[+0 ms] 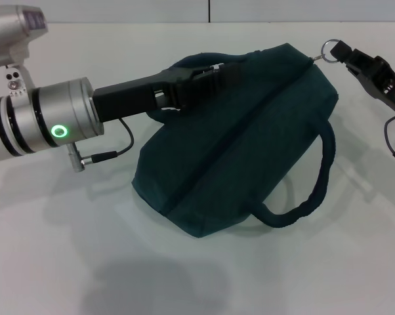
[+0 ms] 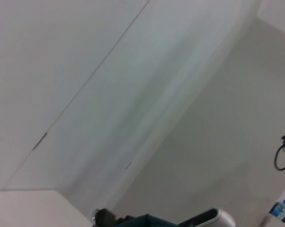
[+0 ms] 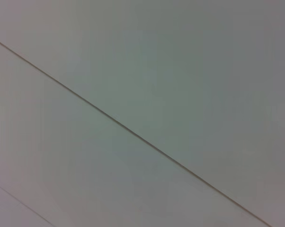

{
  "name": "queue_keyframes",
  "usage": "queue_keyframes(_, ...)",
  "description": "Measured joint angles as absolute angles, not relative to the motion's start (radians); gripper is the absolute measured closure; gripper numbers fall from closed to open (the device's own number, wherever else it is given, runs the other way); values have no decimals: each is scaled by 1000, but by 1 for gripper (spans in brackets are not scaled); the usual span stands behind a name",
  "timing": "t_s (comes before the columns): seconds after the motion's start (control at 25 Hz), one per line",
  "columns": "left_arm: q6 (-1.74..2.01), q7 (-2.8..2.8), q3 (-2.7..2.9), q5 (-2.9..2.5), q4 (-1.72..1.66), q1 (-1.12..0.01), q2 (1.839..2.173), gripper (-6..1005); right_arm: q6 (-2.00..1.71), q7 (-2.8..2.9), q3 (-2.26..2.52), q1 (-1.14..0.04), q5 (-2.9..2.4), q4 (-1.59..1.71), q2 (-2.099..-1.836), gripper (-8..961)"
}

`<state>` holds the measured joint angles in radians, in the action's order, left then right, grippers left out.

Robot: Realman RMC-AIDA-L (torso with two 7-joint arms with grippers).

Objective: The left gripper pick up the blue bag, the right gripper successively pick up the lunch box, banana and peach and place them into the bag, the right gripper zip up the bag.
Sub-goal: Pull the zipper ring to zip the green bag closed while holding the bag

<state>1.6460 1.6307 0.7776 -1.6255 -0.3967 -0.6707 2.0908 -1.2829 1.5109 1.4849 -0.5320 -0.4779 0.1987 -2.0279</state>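
White matte table, and the soft blue bag slumps zipped on it.
My left gripper pinches the bag's body fabric; my right gripper nips its metal zipper ring.

Bag dark teal-blue, plain; table white; left tool black.

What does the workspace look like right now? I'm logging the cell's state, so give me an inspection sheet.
Surface: white table, bare where it shows.
Job's things: blue bag lies with zipper closed; lunch box, banana and peach not seen.
Clutter: nothing seen on the table.
Grippers: left end effector clamps the bag's body fabric; right end effector holds the zipper pull ring at the bag's far end.
Cables: one under the left wrist, one at the right arm.
Surroundings: white wall; water bottle in the left wrist view.
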Motion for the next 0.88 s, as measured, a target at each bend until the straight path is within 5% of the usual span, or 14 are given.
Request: queue_keyframes(0.88, 1664, 1630, 770, -1576, -396, -639, 2091, 951, -1365, 1505, 1506, -531, -485, 192, -2028, 920)
